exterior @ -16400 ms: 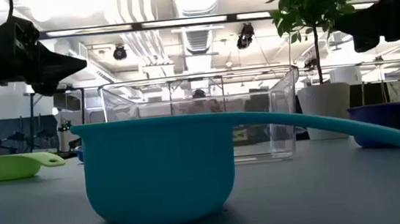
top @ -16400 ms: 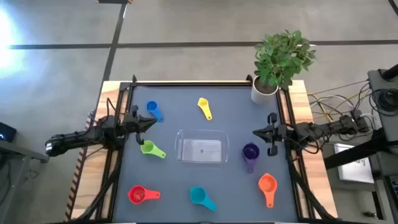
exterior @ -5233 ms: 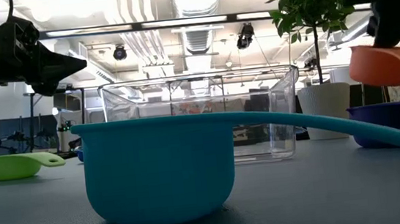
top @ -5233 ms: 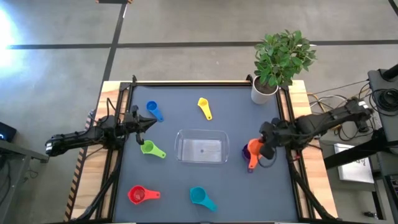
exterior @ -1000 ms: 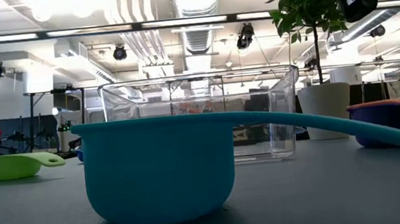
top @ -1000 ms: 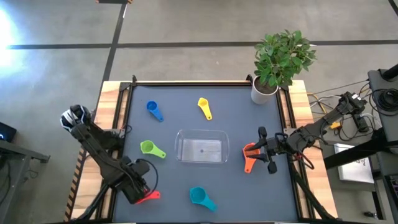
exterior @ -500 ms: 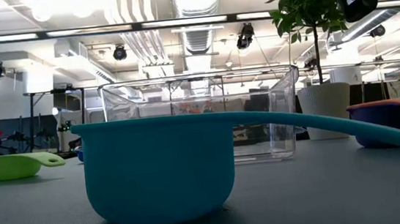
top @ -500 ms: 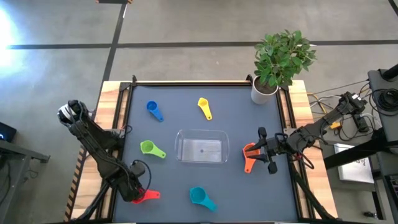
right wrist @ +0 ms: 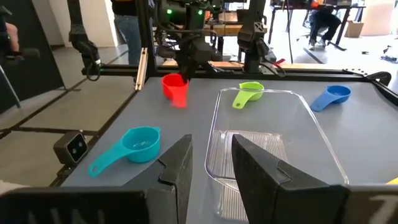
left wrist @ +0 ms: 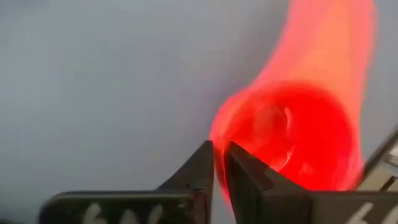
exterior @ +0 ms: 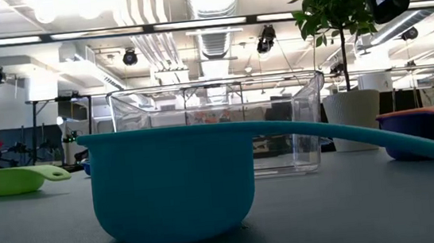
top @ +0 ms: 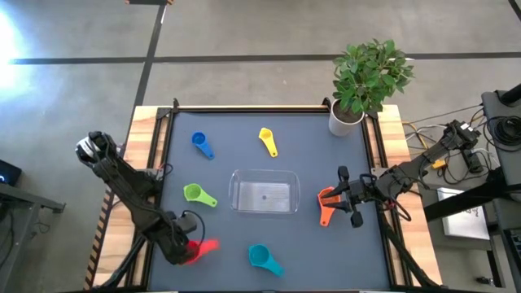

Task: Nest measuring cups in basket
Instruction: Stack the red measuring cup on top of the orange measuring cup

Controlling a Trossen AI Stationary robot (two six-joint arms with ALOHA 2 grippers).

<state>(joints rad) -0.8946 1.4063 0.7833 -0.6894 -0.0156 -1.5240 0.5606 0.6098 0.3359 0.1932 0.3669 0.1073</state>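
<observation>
The left hand [top: 186, 251] is at the near-left part of the counter [top: 244, 130], clenched on the red cup [top: 203, 247]; the left wrist view shows its two fingers [left wrist: 205, 174] pressed close together at the cup's [left wrist: 292, 137] rim, and the right wrist view shows the red cup [right wrist: 176, 89] hanging tilted, clear of the counter. The right hand [top: 346, 198] is right of the basket [top: 262, 192], released, its fingers [right wrist: 180, 165] apart with nothing between them. Just beside it lies the orange cup [top: 327, 201], sitting inside the purple cup [exterior: 426, 132], whose orange rim [exterior: 432, 113] shows on top in the low view. The basket [right wrist: 267, 137] stands in the middle of the counter and holds no cup. The teal cup [top: 262, 258] lies near the front edge, in front of the basket, and fills the low view [exterior: 171, 186]. The green cup [top: 195, 194] lies left of the basket, the blue cup [top: 199, 143] at the far left, and the yellow cup [top: 267, 140] beyond the basket. A potted plant [top: 366, 77] stands at the far-right corner. People [right wrist: 127, 22] stand in the room beyond the counter.
</observation>
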